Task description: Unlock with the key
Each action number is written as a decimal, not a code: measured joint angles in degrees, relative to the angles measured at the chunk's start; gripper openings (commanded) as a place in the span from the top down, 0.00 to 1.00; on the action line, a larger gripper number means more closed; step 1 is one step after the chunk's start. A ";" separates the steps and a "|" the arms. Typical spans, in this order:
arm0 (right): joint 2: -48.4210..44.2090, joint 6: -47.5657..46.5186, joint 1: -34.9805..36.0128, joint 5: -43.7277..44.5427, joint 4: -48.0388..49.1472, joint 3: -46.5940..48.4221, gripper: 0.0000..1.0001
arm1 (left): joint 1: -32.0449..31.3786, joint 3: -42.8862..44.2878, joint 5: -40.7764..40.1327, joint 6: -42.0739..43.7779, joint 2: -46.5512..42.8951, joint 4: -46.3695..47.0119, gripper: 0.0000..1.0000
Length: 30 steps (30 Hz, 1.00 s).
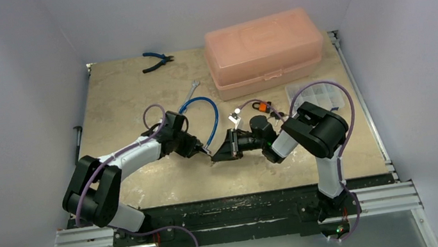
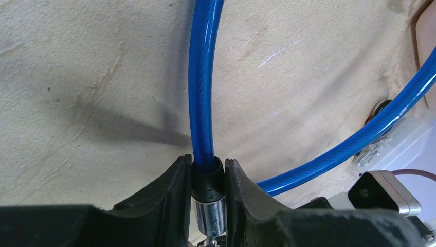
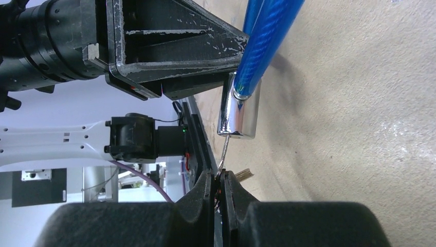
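A blue cable lock (image 1: 211, 121) loops across the tan table. My left gripper (image 1: 202, 150) is shut on the lock's end, its jaws pressed on the black collar (image 2: 208, 181) just above the chrome cylinder (image 2: 210, 218). My right gripper (image 3: 220, 180) faces it from the right and is shut on the key's head. The thin key blade (image 3: 224, 152) runs from the jaws up to the bottom face of the chrome cylinder (image 3: 241, 116). How deep the blade sits cannot be seen. In the top view the right gripper (image 1: 216, 156) almost touches the left one.
A pink plastic box (image 1: 264, 49) stands at the back right. Blue-handled pliers (image 1: 156, 60) and a small wrench (image 1: 193, 89) lie at the back left. A clear organiser case (image 1: 322, 93) and an orange-and-black item (image 1: 261, 106) sit behind the right arm.
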 measured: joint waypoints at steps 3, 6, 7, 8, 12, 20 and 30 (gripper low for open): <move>-0.37 -1.33 0.00 -0.39 -1.11 0.33 1.00 | 0.00 0.07 -0.02 0.02 0.00 -0.07 1.00; -1.51 -4.57 0.00 -0.68 -4.79 1.18 1.00 | 0.00 0.07 0.00 0.37 0.00 -0.07 1.00; -2.01 -5.73 0.00 -0.72 -6.36 1.55 1.00 | 0.00 0.07 0.00 0.44 0.00 -0.07 1.00; -2.82 -7.30 0.00 -0.68 -8.59 2.08 1.00 | 0.00 0.09 0.02 0.48 0.00 -0.09 1.00; -5.60 -12.94 0.07 -0.48 -16.00 3.82 1.00 | 0.15 0.15 0.42 0.79 0.00 0.09 1.00; -5.31 -12.15 -0.15 -1.55 -14.08 3.91 1.00 | 0.33 -0.04 0.70 0.76 -1.11 0.35 1.00; 5.88 6.23 -1.64 -4.57 13.73 -0.44 1.00 | 0.39 -1.36 1.44 0.72 -2.45 2.01 1.00</move>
